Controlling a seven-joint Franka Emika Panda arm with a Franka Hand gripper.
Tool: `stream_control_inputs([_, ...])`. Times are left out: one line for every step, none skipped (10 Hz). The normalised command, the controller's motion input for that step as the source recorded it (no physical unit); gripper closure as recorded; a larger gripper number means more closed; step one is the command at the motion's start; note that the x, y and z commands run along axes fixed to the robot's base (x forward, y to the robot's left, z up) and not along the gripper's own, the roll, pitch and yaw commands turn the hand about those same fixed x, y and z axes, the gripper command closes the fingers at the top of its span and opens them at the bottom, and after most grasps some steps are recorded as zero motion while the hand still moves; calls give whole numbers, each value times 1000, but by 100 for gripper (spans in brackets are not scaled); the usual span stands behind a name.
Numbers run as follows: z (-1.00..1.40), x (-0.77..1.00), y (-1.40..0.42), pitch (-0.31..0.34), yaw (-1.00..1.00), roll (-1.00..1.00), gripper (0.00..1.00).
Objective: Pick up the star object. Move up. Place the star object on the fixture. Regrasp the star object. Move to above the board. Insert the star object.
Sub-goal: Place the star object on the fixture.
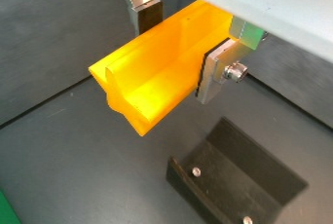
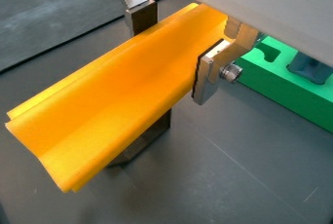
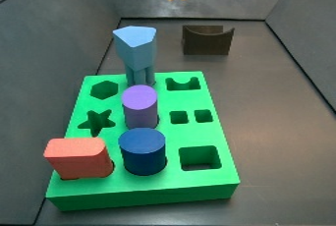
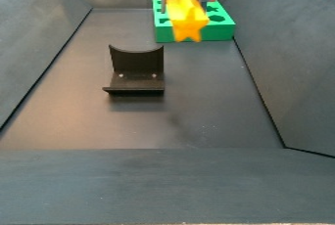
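Observation:
My gripper (image 1: 182,45) is shut on the star object (image 1: 156,67), a long orange-yellow peg lying level between the silver fingers (image 2: 212,72) and held in the air. Both wrist views show the hold. In a side view the star object (image 4: 187,21) shows end-on, raised above the floor. The fixture (image 1: 240,184), a dark block with a curved notch, stands on the floor below and apart from the peg. It also shows in both side views, fixture (image 3: 206,39) and fixture (image 4: 135,70). The green board (image 3: 197,176) has a free star-shaped hole (image 3: 94,122).
On the board stand a light-blue pentagon peg (image 3: 134,53), a purple cylinder (image 3: 140,105), a dark blue cylinder (image 3: 141,149) and a red block (image 3: 77,157). Dark sloping walls (image 4: 46,63) enclose the floor on the sides.

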Motion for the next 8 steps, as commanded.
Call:
stream_control_inputs([-53, 1000, -25, 179, -263, 35, 100])
stream_control_inputs([-48, 1000, -19, 165, -169, 40, 100])
stream_control_inputs([-37, 1000, -15, 156, -114, 43, 100])
stream_control_inputs([-30, 1000, -12, 154, -78, 45, 100])
stream_control_inputs([-19, 1000, -7, 160, -54, 43, 100])
stream_control_inputs([-12, 1000, -3, 164, -41, 43, 100])
stream_control_inputs([-10, 1000, -1, 156, -30, 45, 100])
stream_control_inputs([-7, 955, -1, 156, -26, 46, 100])
